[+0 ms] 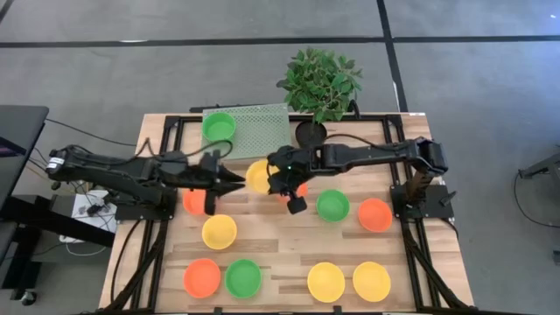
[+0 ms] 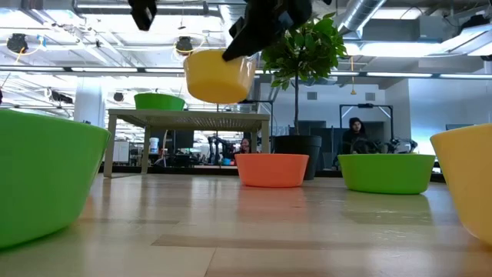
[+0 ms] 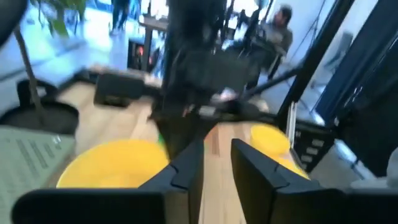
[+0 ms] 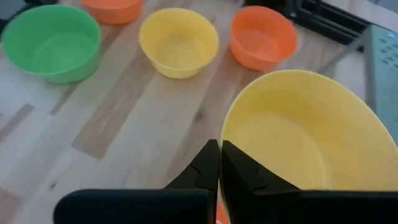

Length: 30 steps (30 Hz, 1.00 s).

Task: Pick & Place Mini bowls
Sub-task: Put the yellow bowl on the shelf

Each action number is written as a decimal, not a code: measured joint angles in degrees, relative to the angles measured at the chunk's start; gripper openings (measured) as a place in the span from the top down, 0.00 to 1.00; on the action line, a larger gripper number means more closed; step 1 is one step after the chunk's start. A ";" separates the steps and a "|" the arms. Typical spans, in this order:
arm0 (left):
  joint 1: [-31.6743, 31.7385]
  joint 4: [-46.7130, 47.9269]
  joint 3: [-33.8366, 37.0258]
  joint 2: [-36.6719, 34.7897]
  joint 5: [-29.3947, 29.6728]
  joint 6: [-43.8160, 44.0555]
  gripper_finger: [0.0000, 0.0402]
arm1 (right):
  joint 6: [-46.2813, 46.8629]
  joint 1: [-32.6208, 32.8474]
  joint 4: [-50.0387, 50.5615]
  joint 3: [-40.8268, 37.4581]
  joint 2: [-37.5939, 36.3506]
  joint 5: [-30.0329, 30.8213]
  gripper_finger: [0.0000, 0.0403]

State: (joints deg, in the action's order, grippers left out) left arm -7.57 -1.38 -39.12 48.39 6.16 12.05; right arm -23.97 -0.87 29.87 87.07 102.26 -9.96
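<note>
High view has the right gripper [image 1: 282, 179] pinching a yellow mini bowl [image 1: 257, 176] by its rim, lifted over mid-table, with the left gripper [image 1: 233, 182] part-open right beside it, so a thin rim grip could slip if they bump.

Left arm: extended from the left side toward the centre, roughly level above the worktop. Left hand [image 1: 234, 182]: fingers [image 3: 258, 177] apart with a narrow gap, holding nothing. Right arm: reaching in from the right side, raised. Right hand [image 1: 268, 174]: fingers [image 4: 208, 163] pressed together, pinching the rim of a yellow bowl [image 1: 257, 176] in the air.
</note>
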 joint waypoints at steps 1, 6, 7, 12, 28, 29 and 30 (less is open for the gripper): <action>0.00 0.16 -0.02 -1.14 0.36 -0.08 0.82 | -0.01 -0.43 -0.08 0.00 0.00 0.00 0.99; 0.02 6.02 -0.02 -4.65 2.94 -1.46 0.90 | -0.02 -2.26 -0.50 0.00 0.00 2.56 0.99; 0.02 7.48 -0.02 -4.77 3.43 -2.25 0.92 | -0.02 -2.60 -0.50 0.00 0.00 3.33 0.99; 0.02 8.46 -0.02 -4.44 5.02 -3.62 0.98 | -0.30 -4.04 -0.30 0.00 0.02 4.14 0.99; 0.02 8.22 -0.02 -4.42 13.00 -9.94 0.97 | -2.74 -11.14 -14.68 -0.03 0.21 3.90 0.99; 0.02 8.21 -0.02 -4.42 13.00 -9.94 0.97 | -2.04 -11.63 -15.24 -0.03 0.22 3.87 0.99; 0.02 8.18 -0.02 -4.42 13.00 -9.94 0.97 | -1.61 -12.04 -15.90 -0.03 0.22 3.84 0.99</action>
State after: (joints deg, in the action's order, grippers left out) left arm -7.55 6.81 -39.13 43.97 19.16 2.11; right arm -25.57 -12.91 13.96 87.05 102.48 -6.12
